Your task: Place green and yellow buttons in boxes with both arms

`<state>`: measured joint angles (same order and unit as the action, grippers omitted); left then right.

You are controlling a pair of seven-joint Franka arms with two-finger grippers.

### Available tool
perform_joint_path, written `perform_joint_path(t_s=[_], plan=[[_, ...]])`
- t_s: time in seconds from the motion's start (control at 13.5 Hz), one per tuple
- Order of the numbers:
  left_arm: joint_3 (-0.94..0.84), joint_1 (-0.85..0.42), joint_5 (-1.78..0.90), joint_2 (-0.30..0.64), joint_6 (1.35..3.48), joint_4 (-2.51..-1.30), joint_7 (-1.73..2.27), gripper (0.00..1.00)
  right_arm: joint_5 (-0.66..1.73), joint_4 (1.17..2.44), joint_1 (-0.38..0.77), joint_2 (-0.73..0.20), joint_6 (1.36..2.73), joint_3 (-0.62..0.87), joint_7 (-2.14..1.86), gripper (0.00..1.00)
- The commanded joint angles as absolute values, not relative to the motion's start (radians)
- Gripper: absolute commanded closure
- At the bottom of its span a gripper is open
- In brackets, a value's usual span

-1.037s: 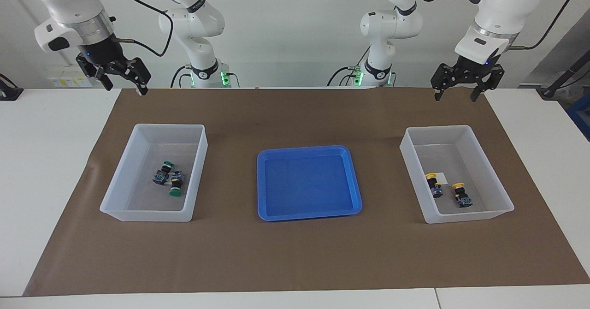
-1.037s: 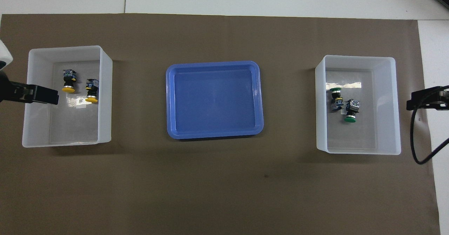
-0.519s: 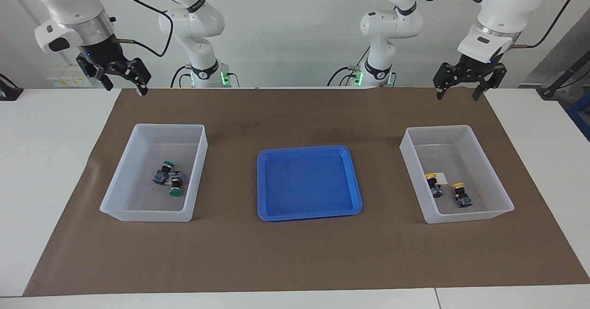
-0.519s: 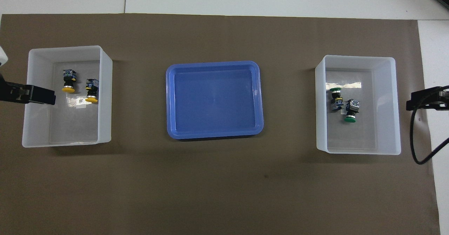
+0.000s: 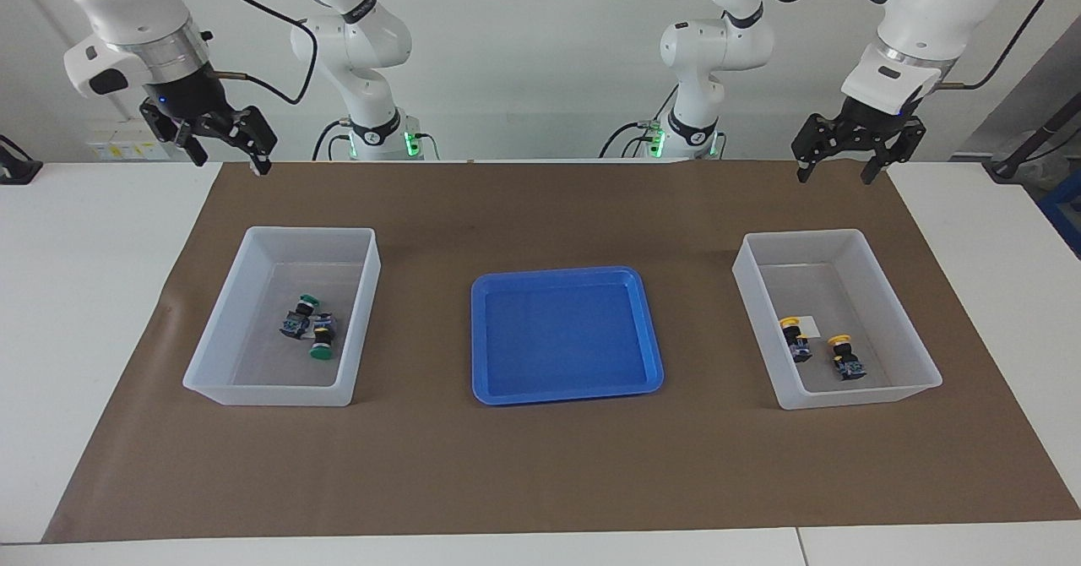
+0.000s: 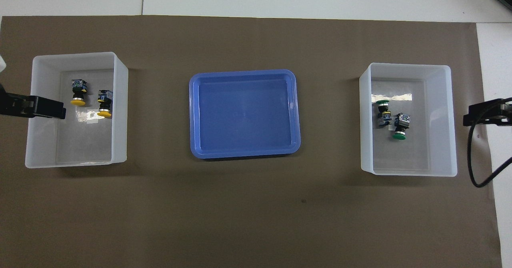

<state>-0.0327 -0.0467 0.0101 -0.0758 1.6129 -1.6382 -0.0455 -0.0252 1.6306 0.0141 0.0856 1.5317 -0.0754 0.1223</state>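
Both arms hung raised over the counter, one at each end of the row of containers. The left claw (image 5: 851, 163) was up in the air over the outer side of the box at the left arm's end, fingers spread wide apart and gripping nothing. The right claw (image 5: 226, 154) hovered by the outer side of the box at the right arm's end, its fingers likewise splayed open and empty. Along the middle of the counter (image 5: 84, 296) stood three containers in a row! At the left arm's end sat one translucent box (image 5: 920, 355), and inside it lay the two yellow buttons (image 5: 795, 337), side by side but apart, on their sides with the caps turned toward the robots; one rested just beside a small white label (image 5: 809, 326). In the middle of the row lay the blue tray (image 5: 564, 393), well apart from both boxes. At the right arm's end sat the second box (image 5: 220, 346), holding the two green buttons (image 5: 322, 338), tipped over and bunched together, touching at their bases. Farthest out ran bare mat, then a strip of white counter.
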Motion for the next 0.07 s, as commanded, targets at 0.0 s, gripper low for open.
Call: perform_joint_path(t_s=[0.0], plan=[[-0.032,-0.041,-0.006,-0.094,1.598,-1.646,-0.035,0.00,-0.015,1.657,0.008,0.110,1.532,-0.078,0.109,0.00]])
